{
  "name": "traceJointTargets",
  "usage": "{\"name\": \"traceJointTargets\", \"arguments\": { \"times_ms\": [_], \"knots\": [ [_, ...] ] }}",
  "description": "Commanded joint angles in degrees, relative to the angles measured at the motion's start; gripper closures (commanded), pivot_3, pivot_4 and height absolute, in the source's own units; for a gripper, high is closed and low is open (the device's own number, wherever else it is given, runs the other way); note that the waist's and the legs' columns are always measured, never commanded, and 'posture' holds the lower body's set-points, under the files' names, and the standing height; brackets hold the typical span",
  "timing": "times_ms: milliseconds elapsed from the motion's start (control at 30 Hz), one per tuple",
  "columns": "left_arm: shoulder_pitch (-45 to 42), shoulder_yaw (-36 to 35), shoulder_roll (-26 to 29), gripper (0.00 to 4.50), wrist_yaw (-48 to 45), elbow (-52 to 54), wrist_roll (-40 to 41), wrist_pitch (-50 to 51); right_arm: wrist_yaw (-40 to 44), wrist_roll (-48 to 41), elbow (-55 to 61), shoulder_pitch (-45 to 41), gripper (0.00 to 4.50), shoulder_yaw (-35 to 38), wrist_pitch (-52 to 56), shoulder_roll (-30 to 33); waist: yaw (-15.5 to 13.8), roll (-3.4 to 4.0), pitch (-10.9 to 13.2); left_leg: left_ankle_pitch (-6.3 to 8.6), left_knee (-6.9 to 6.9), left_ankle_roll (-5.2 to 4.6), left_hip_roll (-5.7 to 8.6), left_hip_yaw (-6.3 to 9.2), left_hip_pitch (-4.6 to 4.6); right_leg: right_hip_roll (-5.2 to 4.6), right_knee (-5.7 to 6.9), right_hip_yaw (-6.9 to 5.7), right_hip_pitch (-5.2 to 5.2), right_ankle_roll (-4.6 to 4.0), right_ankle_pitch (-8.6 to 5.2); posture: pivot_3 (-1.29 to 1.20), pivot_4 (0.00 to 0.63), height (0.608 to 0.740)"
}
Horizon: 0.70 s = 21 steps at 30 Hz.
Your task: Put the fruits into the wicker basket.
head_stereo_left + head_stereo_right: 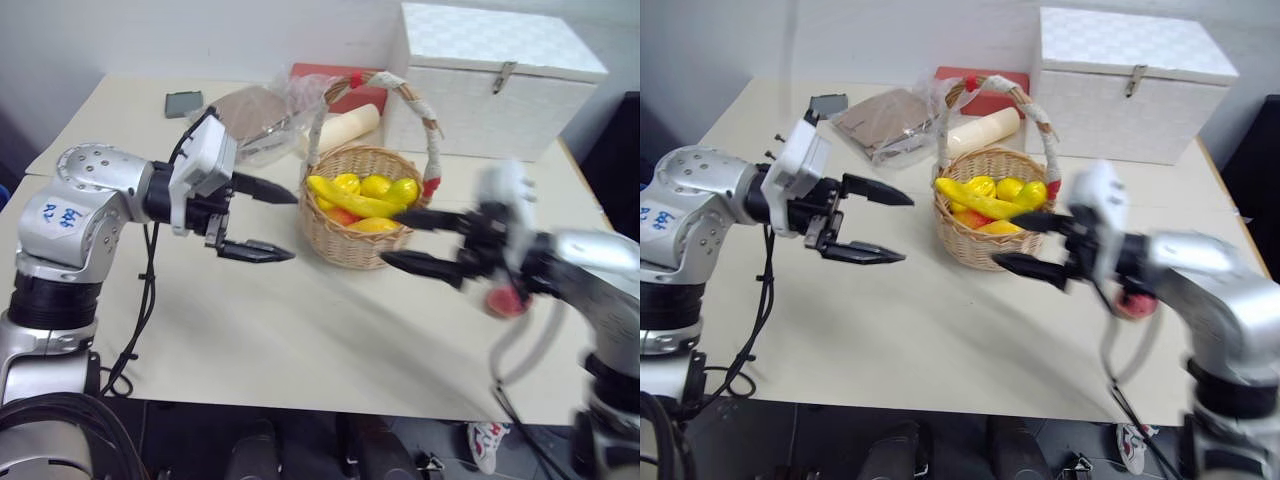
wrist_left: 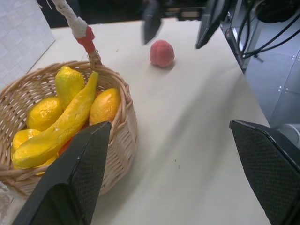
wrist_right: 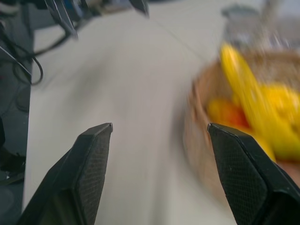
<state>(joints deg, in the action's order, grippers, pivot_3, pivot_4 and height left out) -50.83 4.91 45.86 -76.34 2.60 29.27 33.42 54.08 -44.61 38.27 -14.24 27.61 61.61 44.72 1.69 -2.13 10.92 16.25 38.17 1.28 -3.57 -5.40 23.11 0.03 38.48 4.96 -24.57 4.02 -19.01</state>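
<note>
Both hands hang over the near part of the counter (image 1: 300,350), and the right hand (image 1: 410,242) is the one the coming move turns on. Its 2 fingers stand spread with nothing between them, tips aimed toward the wicker basket (image 1: 352,240). The 1 fruit left outside, a pinkish-red peach (image 2: 161,53), lies on the counter to the right of the basket, on the robot's right side. In the head views it sits low beside the right forearm, behind the fingertips rather than ahead of them, so the hand points away from it. My reading is that the right hand must draw back and swing down toward the peach before it can close. The peach is round, with no long axis to match, so any approach angle should serve.

Across the counter, the left hand (image 1: 258,220) is released too, fingers wide and empty, pointing right toward the basket's near wall. The basket stands between it and the peach, so the right arm is plainly nearer.

Inside the basket, the banana (image 2: 56,131) lies on top of several lemon-like fruits (image 2: 43,112), its long axis running slantwise across the bowl, 1 end resting at the rim below the handle's red band.
</note>
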Motion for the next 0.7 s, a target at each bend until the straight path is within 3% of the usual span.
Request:
{"name": "traceJointTargets", "arguments": {
  "times_ms": [33, 200, 300, 367, 500, 700],
  "knots": [
    [-1.70, 0.13, -0.94, 0.27, -1.13, -0.86, -0.39, -1.87, 4.62, -1.94, 4.96, 13.66, 1.16, 15.35, -0.70, 2.96, -0.05, 0.02, -0.01, 0.01, -0.01, -0.05, 0.02, 0.00, 0.00, 0.05, 0.00, 0.04, 0.02, 0.06, 0.03, 0.00, 0.150, 0.740],
    [-2.66, 1.01, -2.30, 0.27, -2.39, -2.80, -1.27, -3.15, 9.37, 0.50, 1.24, 33.77, 1.16, 30.51, -6.11, 1.07, 0.40, 0.02, -0.01, 0.01, 0.01, -0.15, 0.01, -0.12, -0.37, 0.43, 0.02, 0.35, 0.27, 0.19, 0.15, 0.00, 0.150, 0.740],
    [-2.85, 1.09, -2.69, 0.27, -2.84, -3.23, -1.47, -3.51, 10.07, 0.62, -1.81, 40.20, 0.57, 34.12, -8.57, -0.56, 0.79, 0.01, -0.01, 0.06, -0.15, -0.18, -0.03, -0.09, -0.98, 0.47, -0.33, 0.34, 0.92, 0.19, 0.16, 0.00, 0.150, 0.740],
    [-2.78, 1.15, -3.04, 0.27, -2.97, -3.15, -1.46, -3.52, 8.89, 2.62, -4.31, 41.54, 0.03, 32.37, -11.76, -1.29, 1.31, 0.00, -0.01, 0.09, -0.18, -0.21, -0.14, -0.06, -1.05, 0.45, -0.52, 0.30, 1.09, 0.17, 0.17, 0.00, 0.150, 0.740],
    [-2.67, 1.40, -3.69, 0.27, -2.71, -2.80, -1.68, -3.52, 4.85, 5.73, -7.37, 38.84, 0.03, 26.17, -17.18, -1.46, 1.75, 0.00, -0.01, 0.12, -0.18, -0.26, -0.11, -0.11, -1.02, 0.38, -0.54, 0.38, 1.06, 0.24, 0.21, 0.00, 0.150, 0.740],
    [-2.75, 0.61, -4.32, 0.27, -1.78, -0.43, -0.49, -1.34, -6.49, 13.49, -15.75, 25.37, 0.03, 12.92, -24.03, -2.24, 1.59, 0.04, -0.01, 0.13, -0.18, -0.24, -0.09, -0.09, -1.01, 0.38, -0.50, 0.40, 1.01, 0.24, 0.22, 0.00, 0.150, 0.740]
  ]
}}
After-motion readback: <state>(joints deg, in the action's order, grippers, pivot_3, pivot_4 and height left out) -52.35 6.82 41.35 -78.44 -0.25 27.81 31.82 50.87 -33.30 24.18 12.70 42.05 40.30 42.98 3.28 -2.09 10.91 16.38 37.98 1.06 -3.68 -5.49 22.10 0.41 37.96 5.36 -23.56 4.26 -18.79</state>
